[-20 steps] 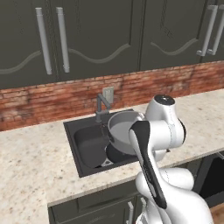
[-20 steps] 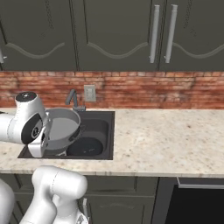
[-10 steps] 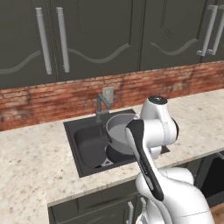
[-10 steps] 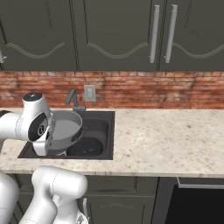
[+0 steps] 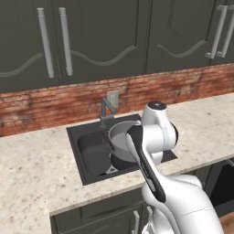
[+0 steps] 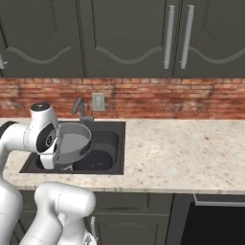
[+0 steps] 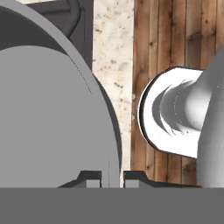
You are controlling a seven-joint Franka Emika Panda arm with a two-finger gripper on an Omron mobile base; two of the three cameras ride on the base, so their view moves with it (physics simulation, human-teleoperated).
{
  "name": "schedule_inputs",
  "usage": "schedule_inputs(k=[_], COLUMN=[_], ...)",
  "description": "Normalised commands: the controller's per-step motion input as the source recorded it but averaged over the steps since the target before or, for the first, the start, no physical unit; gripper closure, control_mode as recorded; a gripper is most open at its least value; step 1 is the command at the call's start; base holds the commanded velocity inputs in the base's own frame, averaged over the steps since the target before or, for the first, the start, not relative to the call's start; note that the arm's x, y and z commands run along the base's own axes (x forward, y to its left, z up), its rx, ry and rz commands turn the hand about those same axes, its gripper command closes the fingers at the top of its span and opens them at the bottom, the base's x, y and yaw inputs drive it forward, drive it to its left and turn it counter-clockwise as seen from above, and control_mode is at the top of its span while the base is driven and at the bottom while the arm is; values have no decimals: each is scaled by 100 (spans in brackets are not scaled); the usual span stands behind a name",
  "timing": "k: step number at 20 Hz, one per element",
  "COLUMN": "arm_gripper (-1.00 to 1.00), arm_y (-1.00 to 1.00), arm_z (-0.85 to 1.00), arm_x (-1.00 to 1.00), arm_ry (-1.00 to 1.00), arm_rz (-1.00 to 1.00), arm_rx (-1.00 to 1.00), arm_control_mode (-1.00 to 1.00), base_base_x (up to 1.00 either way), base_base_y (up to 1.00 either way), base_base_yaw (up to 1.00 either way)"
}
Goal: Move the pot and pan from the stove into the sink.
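Note:
My gripper is shut on the rim of the grey pot, which hangs roughly upright over the right half of the sink. In the right base view the pot shows its light inside above the sink. The black pan lies flat on the basin floor, partly under the pot; its edge shows beneath the pot. The pot wall takes up the left of the hand view. The stove is out of view.
A grey faucet stands at the back of the sink, close behind the pot. Speckled beige counter runs to both sides. A brick backsplash with an outlet and dark upper cabinets rise behind.
The arm has swung further over the sink with the pot still in its grip. The pot has come lower toward the basin and stayed roughly upright. The pan has not moved.

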Motion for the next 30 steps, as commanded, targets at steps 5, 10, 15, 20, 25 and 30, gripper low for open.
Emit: schedule_inputs(k=[5,10,15,20,25,30], arm_gripper=[100,100,100,100,100,100], arm_y=[6,8,7,7,7,7], arm_z=[-21,-26,-26,-28,-27,-29], arm_x=[24,21,25,28,32,36], arm_ry=[3,4,4,2,1,4], arm_rz=[0,0,0,0,0,0], arm_rx=[-2,-1,0,-1,-1,0], arm_control_mode=[-100,-100,-100,-100,-100,-100], base_base_x=[0,0,0,0,0,0], base_base_y=[0,0,0,0,0,0], base_base_yaw=[0,0,0,0,0,0])
